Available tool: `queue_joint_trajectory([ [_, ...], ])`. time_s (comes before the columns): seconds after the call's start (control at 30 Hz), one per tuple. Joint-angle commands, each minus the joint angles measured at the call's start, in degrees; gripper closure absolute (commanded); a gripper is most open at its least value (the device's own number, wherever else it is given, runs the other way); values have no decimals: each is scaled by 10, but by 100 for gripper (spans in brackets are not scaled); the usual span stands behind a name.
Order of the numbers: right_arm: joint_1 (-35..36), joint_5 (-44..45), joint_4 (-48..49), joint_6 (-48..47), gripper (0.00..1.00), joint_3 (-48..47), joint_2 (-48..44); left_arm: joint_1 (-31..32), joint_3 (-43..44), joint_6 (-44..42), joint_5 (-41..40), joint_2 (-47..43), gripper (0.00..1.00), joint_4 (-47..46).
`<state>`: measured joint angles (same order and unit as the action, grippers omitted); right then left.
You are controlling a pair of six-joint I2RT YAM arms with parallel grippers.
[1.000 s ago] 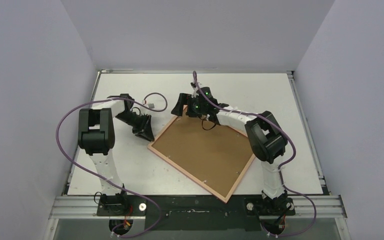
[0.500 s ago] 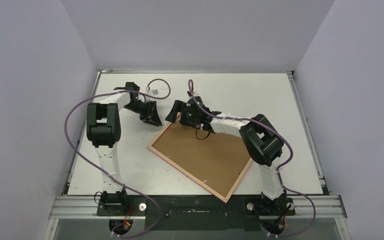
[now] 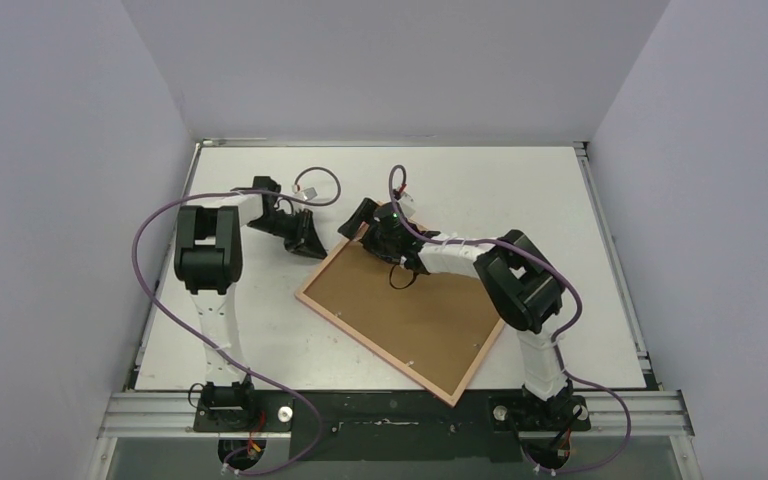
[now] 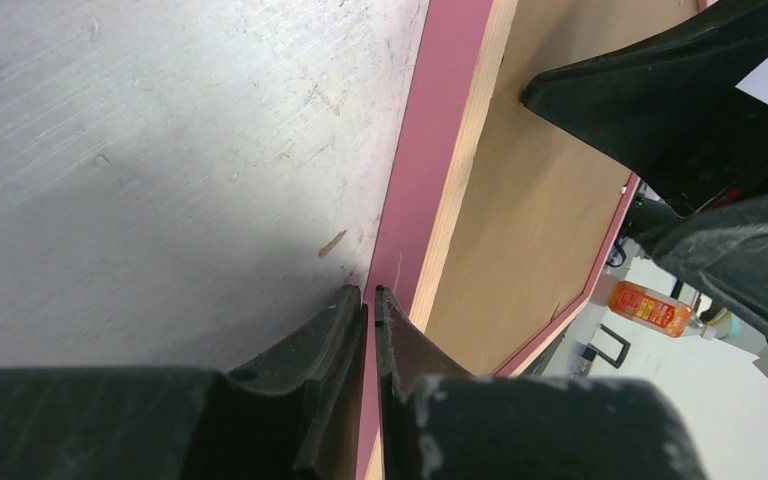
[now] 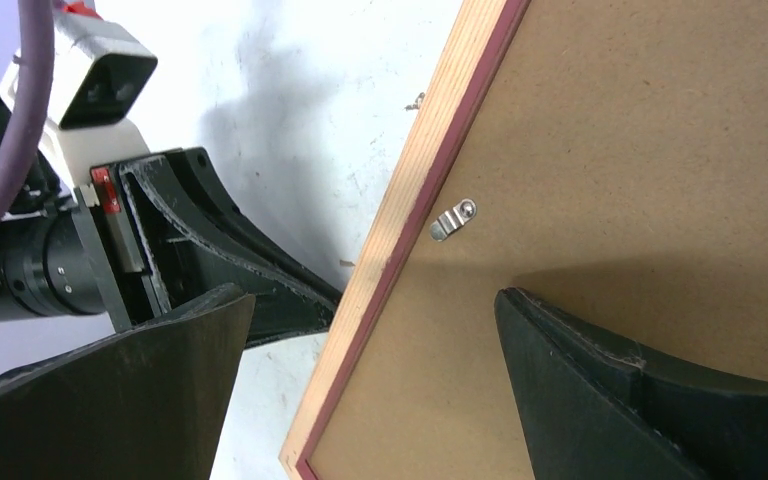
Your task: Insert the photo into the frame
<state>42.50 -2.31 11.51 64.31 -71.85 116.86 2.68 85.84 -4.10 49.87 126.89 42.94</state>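
The frame (image 3: 375, 348) lies flat on the white tabletop (image 3: 560, 200), turned like a diamond, with its brown backing board (image 3: 410, 310) facing up. The left tool (image 3: 310, 240) is low just beside the frame's far-left edge, nearer the left corner. The right tool (image 3: 360, 222) sits at the far corner, its forearm above the frame's far-right edge.

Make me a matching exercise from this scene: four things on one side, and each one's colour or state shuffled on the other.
Things:
1. left gripper
2. right gripper
3. frame
4. backing board

Colours or states:
A. brown
B. jaws wide open
C. pink
D. jaws pressed nearly shut

Pairs: 1-D, 2-B, 3-C, 4-A
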Motion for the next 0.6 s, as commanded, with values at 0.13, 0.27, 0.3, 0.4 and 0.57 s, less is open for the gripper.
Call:
queue_joint_trajectory([
  [0.13, 27, 67, -39, 54, 2, -61, 24, -2, -51, -8, 16, -36, 91, -38],
  [0.27, 34, 88, -55, 62, 2, -73, 27, -2, -64, -10, 18, -43, 92, -44],
  [0.3, 34, 91, -54, 63, 2, -72, 27, -2, -68, -9, 19, -45, 92, -47],
  [0.4, 35, 99, -60, 66, 2, -75, 29, -3, -75, -7, 19, -51, 92, -54],
  [0.57, 35, 104, -59, 72, 2, -79, 38, -3, -81, -6, 24, -55, 92, -58],
])
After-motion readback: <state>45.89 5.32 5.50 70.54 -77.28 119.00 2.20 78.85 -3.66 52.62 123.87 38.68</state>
